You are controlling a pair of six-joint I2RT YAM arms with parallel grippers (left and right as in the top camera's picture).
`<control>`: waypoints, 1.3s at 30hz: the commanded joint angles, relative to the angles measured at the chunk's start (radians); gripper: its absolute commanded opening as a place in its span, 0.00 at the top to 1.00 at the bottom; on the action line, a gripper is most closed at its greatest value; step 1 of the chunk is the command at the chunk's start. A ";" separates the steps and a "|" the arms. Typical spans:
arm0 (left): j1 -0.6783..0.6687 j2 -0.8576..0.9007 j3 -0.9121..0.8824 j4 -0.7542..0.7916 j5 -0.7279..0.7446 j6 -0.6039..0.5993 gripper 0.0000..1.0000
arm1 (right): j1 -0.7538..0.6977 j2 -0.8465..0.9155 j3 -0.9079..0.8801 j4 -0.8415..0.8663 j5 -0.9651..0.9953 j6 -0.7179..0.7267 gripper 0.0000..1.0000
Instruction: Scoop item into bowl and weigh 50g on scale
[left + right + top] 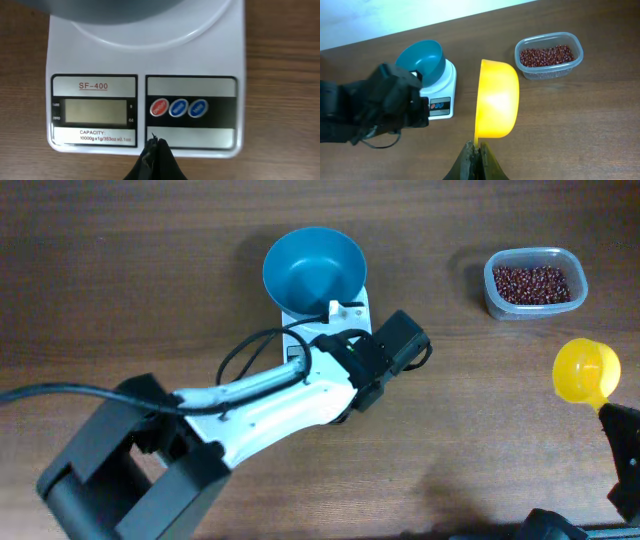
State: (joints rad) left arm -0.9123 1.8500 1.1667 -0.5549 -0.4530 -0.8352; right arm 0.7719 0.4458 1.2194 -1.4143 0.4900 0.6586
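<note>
The blue bowl stands on the white scale; it also shows in the right wrist view. The scale fills the left wrist view, its display blank, with one red and two blue buttons. My left gripper is shut and empty, its tips at the scale's front edge below the buttons. The beans lie in a clear tub at the far right. My right gripper is shut on the handle of a yellow scoop, empty, held above the table.
The left arm reaches diagonally from the lower left over the table to the scale. The yellow scoop hangs near the right edge, below the tub. Bare wood lies between scale and tub.
</note>
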 commanded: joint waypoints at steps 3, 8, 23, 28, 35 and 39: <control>0.021 0.042 -0.007 0.054 -0.011 -0.013 1.00 | -0.001 -0.005 0.010 0.031 0.020 0.008 0.96; 0.021 0.053 -0.007 0.077 -0.010 -0.013 1.00 | -0.001 -0.005 0.010 0.035 0.024 0.008 0.96; 0.081 0.115 -0.007 0.121 0.102 -0.012 1.00 | -0.001 -0.005 0.010 0.035 0.046 0.007 0.96; 0.081 0.115 -0.007 0.115 0.125 -0.013 1.00 | -0.001 -0.005 0.010 0.035 0.046 0.008 0.96; 0.081 0.116 -0.009 0.089 0.125 -0.013 1.00 | -0.001 -0.005 0.010 0.035 0.045 0.008 0.96; 0.081 0.150 -0.014 0.087 0.148 -0.013 1.00 | -0.001 -0.005 0.010 0.035 0.045 0.008 0.96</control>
State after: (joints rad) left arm -0.8326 1.9301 1.1744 -0.4549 -0.3893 -0.8356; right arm 0.7719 0.4458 1.2194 -1.3834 0.5156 0.6582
